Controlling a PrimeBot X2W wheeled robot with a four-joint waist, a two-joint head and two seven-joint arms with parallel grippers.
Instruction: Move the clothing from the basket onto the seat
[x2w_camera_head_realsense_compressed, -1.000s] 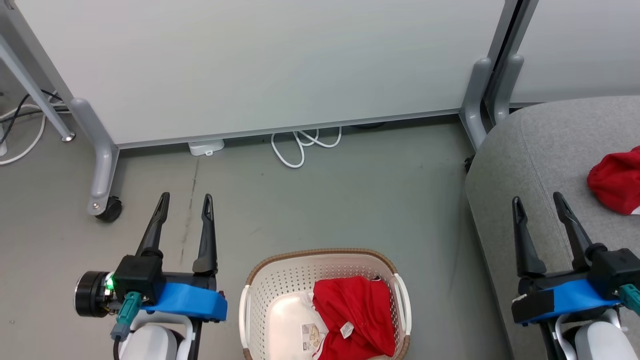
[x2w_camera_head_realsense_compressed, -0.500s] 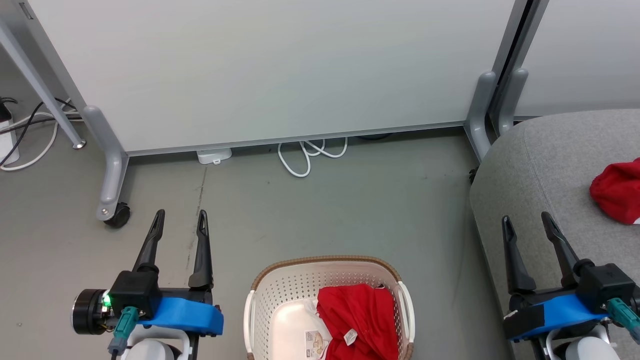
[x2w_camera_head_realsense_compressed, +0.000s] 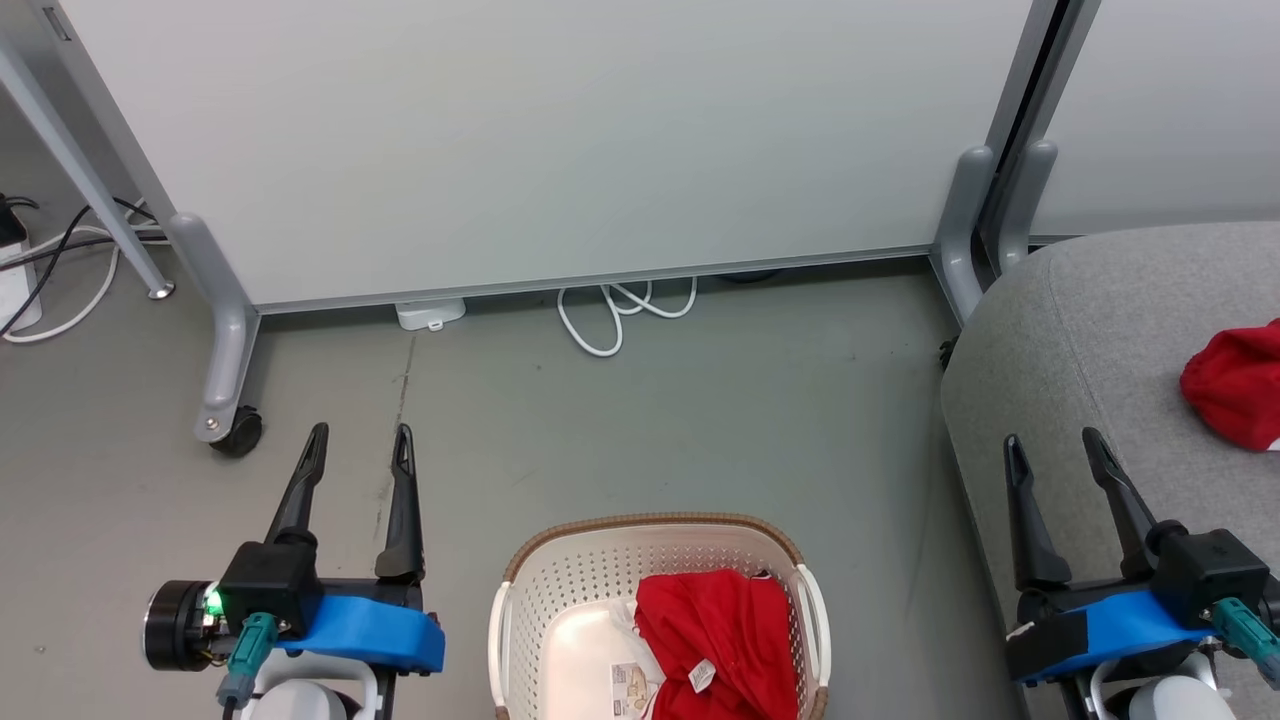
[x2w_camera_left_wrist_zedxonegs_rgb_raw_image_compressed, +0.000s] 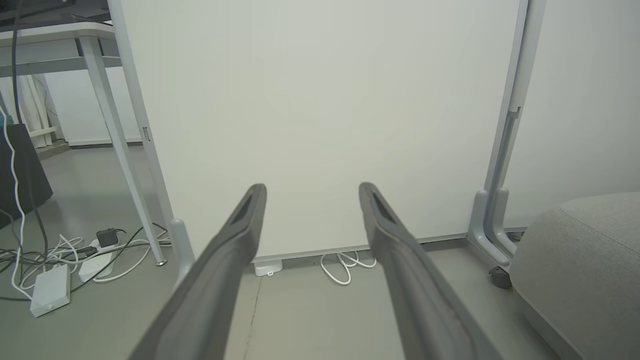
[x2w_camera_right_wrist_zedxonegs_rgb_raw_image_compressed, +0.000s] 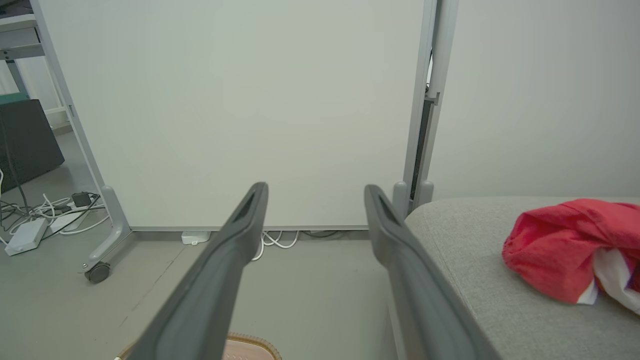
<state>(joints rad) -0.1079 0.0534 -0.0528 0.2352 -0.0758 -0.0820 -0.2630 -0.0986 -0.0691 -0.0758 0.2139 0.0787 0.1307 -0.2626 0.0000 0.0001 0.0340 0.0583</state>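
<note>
Now one piece of red clothing (x2w_camera_head_realsense_compressed: 715, 630) lies crumpled in the basket (x2w_camera_head_realsense_compressed: 650, 522), while another red garment (x2w_camera_head_realsense_compressed: 1235, 385) rests on the grey seat (x2w_camera_head_realsense_compressed: 1080, 330). The left gripper (x2w_camera_head_realsense_compressed: 360, 435) hangs left of the basket and the right gripper (x2w_camera_head_realsense_compressed: 1050, 440) over the seat's edge, both spread wide and empty.

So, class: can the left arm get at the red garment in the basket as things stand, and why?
Probably yes. The left gripper stands open beside the basket, which has no lid; the red garment lies exposed inside, toward its right side. Nothing stands between them.
</note>
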